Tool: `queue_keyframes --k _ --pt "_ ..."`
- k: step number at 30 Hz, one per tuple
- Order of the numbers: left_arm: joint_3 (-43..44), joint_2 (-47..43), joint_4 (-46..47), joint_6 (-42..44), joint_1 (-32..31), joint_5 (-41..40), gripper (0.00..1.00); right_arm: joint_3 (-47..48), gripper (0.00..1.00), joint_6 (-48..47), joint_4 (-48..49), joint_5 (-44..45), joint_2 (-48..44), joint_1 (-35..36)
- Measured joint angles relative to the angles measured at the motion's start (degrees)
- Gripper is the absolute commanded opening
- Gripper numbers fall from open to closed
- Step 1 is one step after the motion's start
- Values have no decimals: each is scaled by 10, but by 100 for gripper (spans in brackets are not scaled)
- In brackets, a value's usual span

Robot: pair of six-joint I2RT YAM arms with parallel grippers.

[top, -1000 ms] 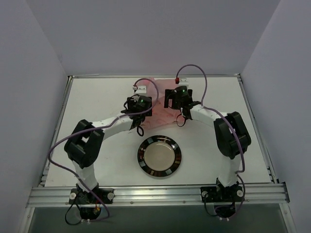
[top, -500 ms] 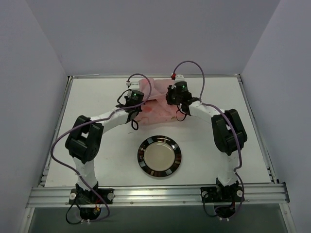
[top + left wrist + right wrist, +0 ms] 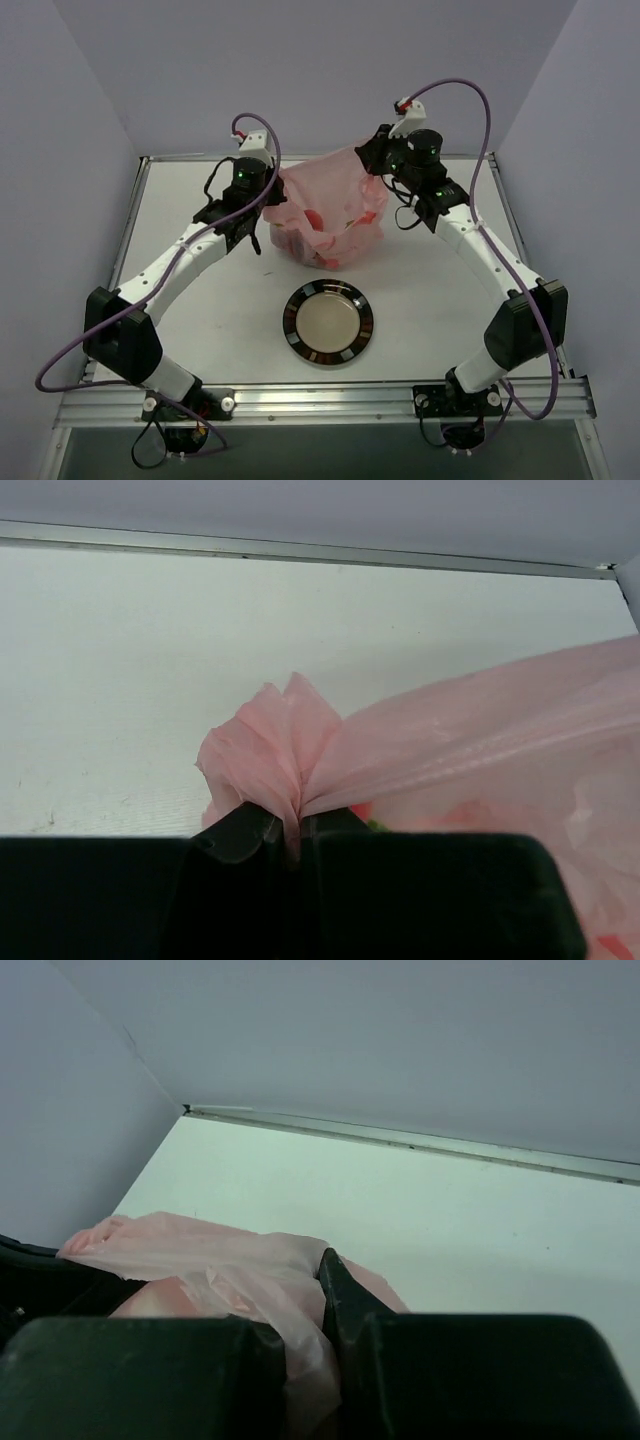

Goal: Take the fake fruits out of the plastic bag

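- The plastic bag (image 3: 330, 195) hangs stretched between the two grippers and sags below them. Whether its bottom touches the surface (image 3: 200, 290), I cannot tell from above.
- The fake fruits (image 3: 312, 220) show only as reddish blurs through the pink film. They sit low in the sag, inside the bag.
- The left gripper (image 3: 300, 830) is clenched on a bunched pinch of the bag's edge, and crumpled film pokes out past its fingertips.
- The right gripper (image 3: 318, 1295) is clamped on the opposite edge, with film squeezed between its fingers.
- My read: gripping both sides keeps the bag up and taut, so the fruits gather at the bottom, ready for tipping or for spreading the mouth.
- A round plate (image 3: 290, 322) lies on the base side of both grippers, roughly midway between them and apart from the bag. It looks like a possible landing spot.
- The back rail runs close behind the grippers, so there is little room that way. Bare surface lies outward of each gripper and toward the bases, which gives room to swing.
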Motion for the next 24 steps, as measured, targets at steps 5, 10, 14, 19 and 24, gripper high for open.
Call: queue_keyframes --k 5,10,14,19,24 --pt "35 29 -17 -10 33 59 2 9 0 9 -22 -22 34 -26" --pt "45 70 -26 -16 55 81 2 2 0 7 -28 -24 79 -32" --pt "28 102 -8 -17 56 76 2 -52 0 10 17 -24 104 -38" --pt "-38 135 25 -28 56 72 2 -146 0 25 79 -22 148 -37" --pt "-57 187 50 -39 54 75 2 -165 2 32 90 3 198 -37"
